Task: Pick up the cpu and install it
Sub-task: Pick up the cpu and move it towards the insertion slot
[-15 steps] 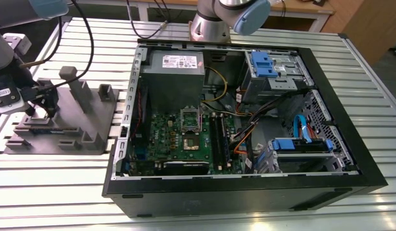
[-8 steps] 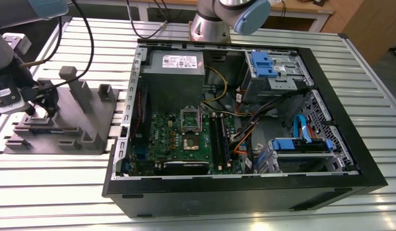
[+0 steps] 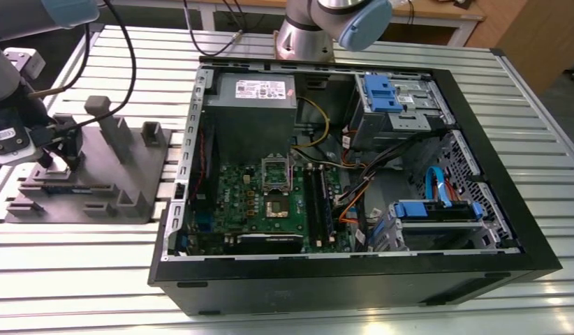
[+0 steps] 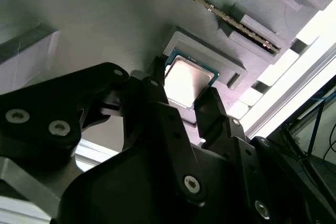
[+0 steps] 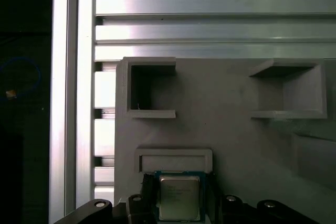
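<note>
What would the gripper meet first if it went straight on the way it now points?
Probably the cpu, lying in its recess on the grey fixture block: the gripper points straight down at it. Whether they already touch is unclear.

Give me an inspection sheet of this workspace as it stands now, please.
Surface: slatted metal table, carrying a grey fixture and an open PC case.
Job's things: cpu lies flat in a fixture recess; motherboard lies exposed in the case.
Clutter: a thin board stands edge-on in a fixture slot.
Grippers: hand is down at the cpu, over the fixture.
Cables: black cables hang by the arm; coloured wires run inside the case.
Surroundings: arm base stands beyond the case in the exterior view; wooden panel at the exterior view's right.
</note>
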`<state>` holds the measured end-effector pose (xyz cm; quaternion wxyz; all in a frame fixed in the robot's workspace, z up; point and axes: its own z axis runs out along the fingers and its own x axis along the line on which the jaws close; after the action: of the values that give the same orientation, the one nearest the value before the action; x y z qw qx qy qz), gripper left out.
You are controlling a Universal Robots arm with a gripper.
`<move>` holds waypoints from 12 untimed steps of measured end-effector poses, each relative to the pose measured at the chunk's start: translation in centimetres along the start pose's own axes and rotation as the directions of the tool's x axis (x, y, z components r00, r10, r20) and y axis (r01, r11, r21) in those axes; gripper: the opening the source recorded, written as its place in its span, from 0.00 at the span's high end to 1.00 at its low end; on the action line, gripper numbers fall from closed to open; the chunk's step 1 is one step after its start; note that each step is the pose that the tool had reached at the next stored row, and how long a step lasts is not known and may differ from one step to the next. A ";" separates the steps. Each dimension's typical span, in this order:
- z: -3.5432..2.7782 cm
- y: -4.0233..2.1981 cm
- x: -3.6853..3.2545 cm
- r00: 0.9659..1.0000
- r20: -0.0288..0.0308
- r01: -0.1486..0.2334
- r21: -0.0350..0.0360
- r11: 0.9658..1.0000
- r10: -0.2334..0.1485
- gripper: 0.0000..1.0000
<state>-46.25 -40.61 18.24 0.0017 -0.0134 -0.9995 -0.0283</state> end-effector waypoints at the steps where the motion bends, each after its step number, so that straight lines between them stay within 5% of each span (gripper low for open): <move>1: -0.03 0.00 0.00 1.000 0.000 0.000 0.000 1.000 0.000 0.53; 12: -0.93 0.05 0.01 1.000 0.000 0.000 0.000 1.000 0.000 0.53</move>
<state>-46.25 -40.61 19.17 0.0018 -0.0134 -0.9995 -0.0282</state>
